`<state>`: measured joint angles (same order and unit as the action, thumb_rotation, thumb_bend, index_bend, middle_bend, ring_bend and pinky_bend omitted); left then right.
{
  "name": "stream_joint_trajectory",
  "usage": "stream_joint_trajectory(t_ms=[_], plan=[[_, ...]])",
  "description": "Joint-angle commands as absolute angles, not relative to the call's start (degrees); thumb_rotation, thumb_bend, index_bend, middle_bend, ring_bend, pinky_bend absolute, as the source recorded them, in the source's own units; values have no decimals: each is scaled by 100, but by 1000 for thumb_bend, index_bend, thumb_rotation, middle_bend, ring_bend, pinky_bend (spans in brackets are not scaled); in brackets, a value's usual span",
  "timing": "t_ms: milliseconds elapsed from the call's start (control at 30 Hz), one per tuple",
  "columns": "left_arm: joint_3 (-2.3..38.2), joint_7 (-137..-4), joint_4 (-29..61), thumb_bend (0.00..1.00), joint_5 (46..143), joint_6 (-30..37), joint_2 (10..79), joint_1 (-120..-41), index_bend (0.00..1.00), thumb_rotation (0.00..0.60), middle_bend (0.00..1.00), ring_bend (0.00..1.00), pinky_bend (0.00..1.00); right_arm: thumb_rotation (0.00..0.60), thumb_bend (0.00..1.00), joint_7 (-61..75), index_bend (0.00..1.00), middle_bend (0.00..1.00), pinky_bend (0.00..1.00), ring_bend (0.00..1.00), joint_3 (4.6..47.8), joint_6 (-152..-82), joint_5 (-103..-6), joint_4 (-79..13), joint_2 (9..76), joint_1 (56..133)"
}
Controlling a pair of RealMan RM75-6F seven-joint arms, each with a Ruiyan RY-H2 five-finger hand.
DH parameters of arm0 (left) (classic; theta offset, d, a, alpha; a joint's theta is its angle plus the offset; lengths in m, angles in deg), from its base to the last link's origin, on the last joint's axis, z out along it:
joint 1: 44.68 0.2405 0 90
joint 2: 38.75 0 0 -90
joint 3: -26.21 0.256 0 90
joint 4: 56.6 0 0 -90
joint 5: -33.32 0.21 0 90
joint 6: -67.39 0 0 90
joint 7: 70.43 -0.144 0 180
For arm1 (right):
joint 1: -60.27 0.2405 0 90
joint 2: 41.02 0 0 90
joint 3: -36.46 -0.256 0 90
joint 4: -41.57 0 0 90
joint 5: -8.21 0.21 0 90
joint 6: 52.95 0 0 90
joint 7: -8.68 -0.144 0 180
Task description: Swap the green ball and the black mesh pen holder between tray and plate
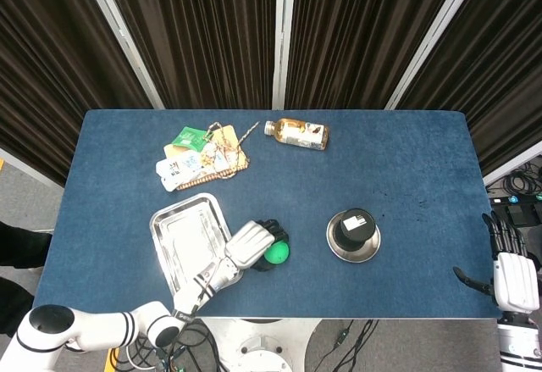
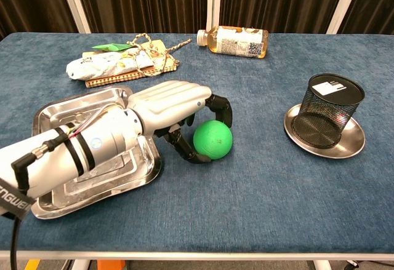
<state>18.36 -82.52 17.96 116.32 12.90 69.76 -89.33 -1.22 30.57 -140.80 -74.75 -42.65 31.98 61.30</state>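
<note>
The green ball [image 1: 275, 253] [image 2: 213, 139] sits low on the blue cloth just right of the steel tray [image 1: 174, 236] [image 2: 61, 190]. My left hand [image 1: 250, 245] [image 2: 169, 107] wraps it, fingers curled over its top and thumb against its left side. The tray itself holds nothing. The black mesh pen holder [image 1: 353, 226] [image 2: 332, 109] stands upside down on the round metal plate [image 1: 339, 249] [image 2: 345, 147] to the right. My right hand [image 1: 508, 274] hangs off the table's right edge with fingers spread and nothing in it; the chest view does not show it.
A tea bottle [image 1: 296, 133] [image 2: 237, 40] lies on its side at the back centre. Snack packets and a woven mat [image 1: 195, 156] [image 2: 117, 64] lie behind the tray. Dark curtains close off the back.
</note>
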Motion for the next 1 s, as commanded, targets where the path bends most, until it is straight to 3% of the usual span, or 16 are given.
stream_joint_trajectory(t_ms=[33,533,733,1000], plan=[[1863,-8195,1771,148,11653,1262,6972,-8941,345,600,301,204,448,600,53,-118,0,0,0,0,3052,-14091,-7476,-4268,3197,6125],[2036,-8213,1992,124,11814,804,6733,-8751,135,600,224,144,435,600,53,-76,0,0,0,0,3057,-14076,-7521,-4322,3162,6136],[2248,-8592,2771,96,11769,-44,6061,-8090,129,600,192,121,400,600,53,222,0,0,0,0,3128,-13910,-7699,-4560,3025,6272],[2257,-8706,3229,84,11323,-1888,5193,-6672,129,600,160,88,308,600,43,1229,0,0,0,0,3087,-13124,-7758,-5449,2822,6845]])
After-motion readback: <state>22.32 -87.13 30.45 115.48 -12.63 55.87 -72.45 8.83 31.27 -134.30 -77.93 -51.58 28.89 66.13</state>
